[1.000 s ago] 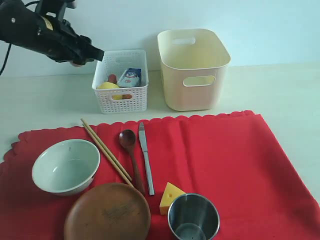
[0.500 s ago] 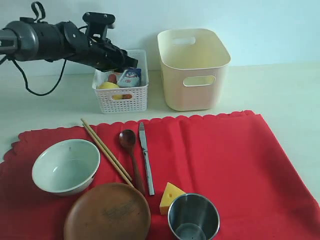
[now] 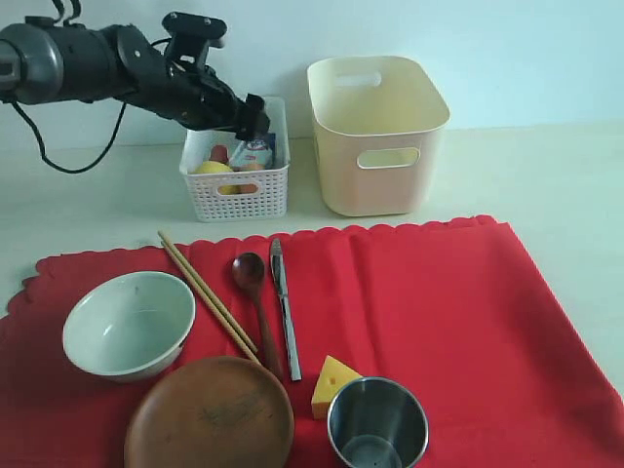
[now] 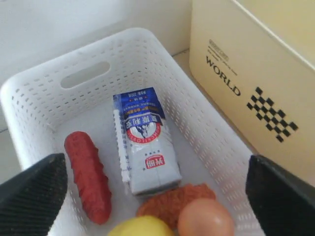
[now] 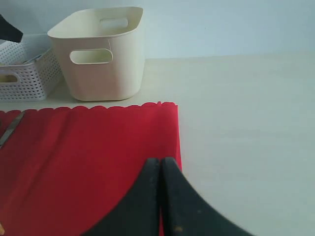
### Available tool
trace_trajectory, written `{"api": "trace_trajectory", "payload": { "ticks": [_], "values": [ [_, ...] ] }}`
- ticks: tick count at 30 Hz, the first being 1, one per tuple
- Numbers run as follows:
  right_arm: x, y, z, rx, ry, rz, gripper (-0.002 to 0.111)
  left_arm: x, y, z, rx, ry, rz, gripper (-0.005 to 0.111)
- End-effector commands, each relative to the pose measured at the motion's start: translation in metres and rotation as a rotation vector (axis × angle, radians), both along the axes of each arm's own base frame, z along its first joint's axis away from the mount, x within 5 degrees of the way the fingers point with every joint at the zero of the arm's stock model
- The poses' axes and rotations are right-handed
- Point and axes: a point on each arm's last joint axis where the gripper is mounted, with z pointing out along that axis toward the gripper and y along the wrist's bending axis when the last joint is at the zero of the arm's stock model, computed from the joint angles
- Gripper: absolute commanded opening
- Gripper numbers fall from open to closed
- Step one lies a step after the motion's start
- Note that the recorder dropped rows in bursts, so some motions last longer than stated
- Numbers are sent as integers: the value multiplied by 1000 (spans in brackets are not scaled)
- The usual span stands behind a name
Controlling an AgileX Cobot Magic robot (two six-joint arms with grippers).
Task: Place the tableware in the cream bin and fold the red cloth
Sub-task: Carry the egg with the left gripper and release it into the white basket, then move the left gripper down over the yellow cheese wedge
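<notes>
Left fingers point(image 3: 255, 113) spread wide, empty, above white basket point(image 3: 234, 195); cream bin point(image 3: 375, 146) just beside. Right fingers point(image 5: 160, 196) closed over red cloth point(image 3: 419, 312). Bowl point(image 3: 127, 322) and knife point(image 3: 285, 312) on cloth, well apart from left fingers; binning apparently unstarted. Next, likely: left fingers descend onto wooden spoon.

- The round brown wooden plate point(image 3: 210, 414) and the steel cup point(image 3: 377, 424) were cut off by the bottom edge of the exterior view.
- The red cloth point(image 3: 439, 322) ran off that view's left and bottom edges.
- In the left wrist view, the lemon point(image 4: 140, 227) and the egg point(image 4: 205, 223) were cut off by the picture's edge.
- The small words on the blue and white pack point(image 4: 145, 142) were too tiny to read.
- In the exterior view, the white basket point(image 3: 234, 190) hid most of the things inside it.
</notes>
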Motion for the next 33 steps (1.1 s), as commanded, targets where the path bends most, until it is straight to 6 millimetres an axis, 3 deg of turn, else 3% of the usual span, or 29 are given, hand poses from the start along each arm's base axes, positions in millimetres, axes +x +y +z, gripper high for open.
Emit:
{"api": "trace_trajectory", "payload": {
  "ticks": [1,5,10,19,25,33],
  "values": [
    [0,0,1,-2,-18,-2,0,-14,16,32,24,89,-44,93],
    [0,0,1,-2,-18,-2,0,-31,27,52,35,208,-89,92],
    [0,0,1,-2,-18,-2,0,-57,29,68,20,318,-138,80],
    [0,0,1,-4,-18,-2,0,-111,38,71,5,384,-176,78],
    [0,0,1,-2,-18,-3,0,-153,14,62,47,392,-288,78],
    [0,0,1,-2,-18,-3,0,-204,-46,44,109,403,-471,78]
  ]
}}
